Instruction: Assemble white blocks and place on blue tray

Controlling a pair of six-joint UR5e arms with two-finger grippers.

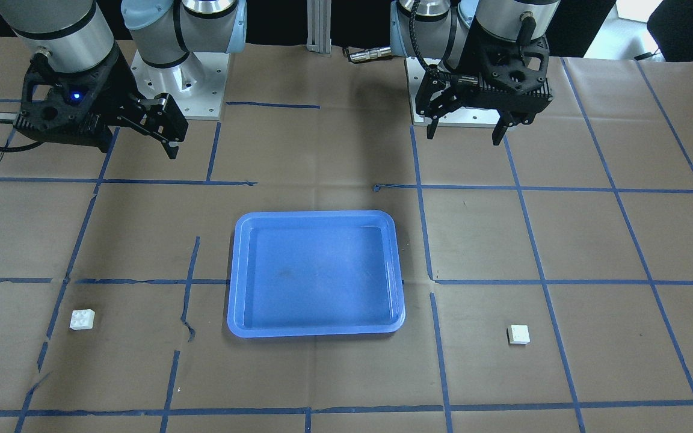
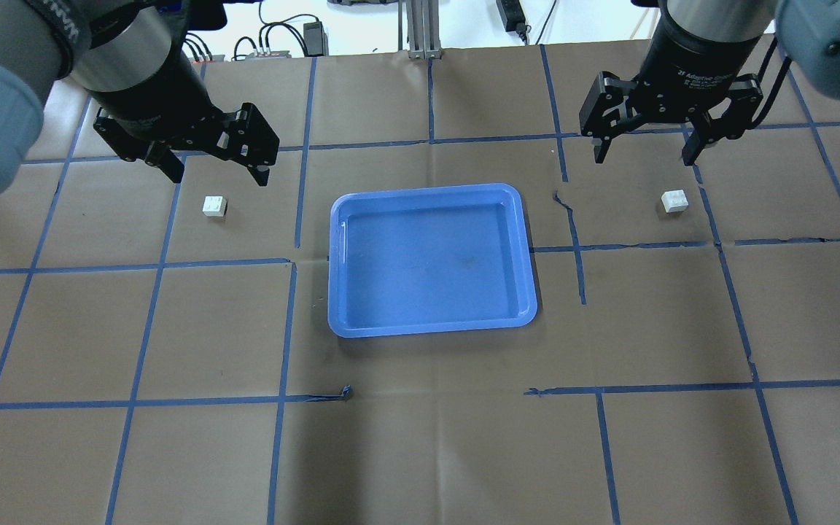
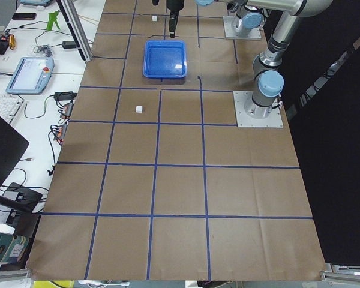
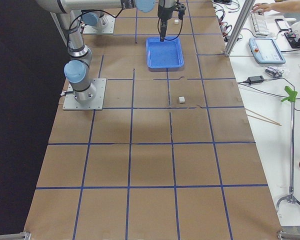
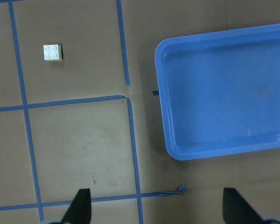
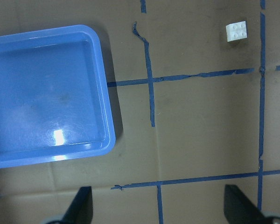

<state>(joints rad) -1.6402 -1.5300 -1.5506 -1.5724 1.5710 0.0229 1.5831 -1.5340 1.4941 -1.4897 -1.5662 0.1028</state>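
Note:
The blue tray lies empty at mid-table; it also shows in the front view. One white block lies on the paper left of the tray, just in front of my left gripper, which hangs open and empty above the table. The other white block lies right of the tray, just in front of my right gripper, also open and empty. The left wrist view shows the first block and the tray. The right wrist view shows the second block, studs up.
Brown paper with a blue tape grid covers the table. Both arm bases stand at the robot's edge. Desks with a keyboard, teach pendants and cables run along the far side, off the table.

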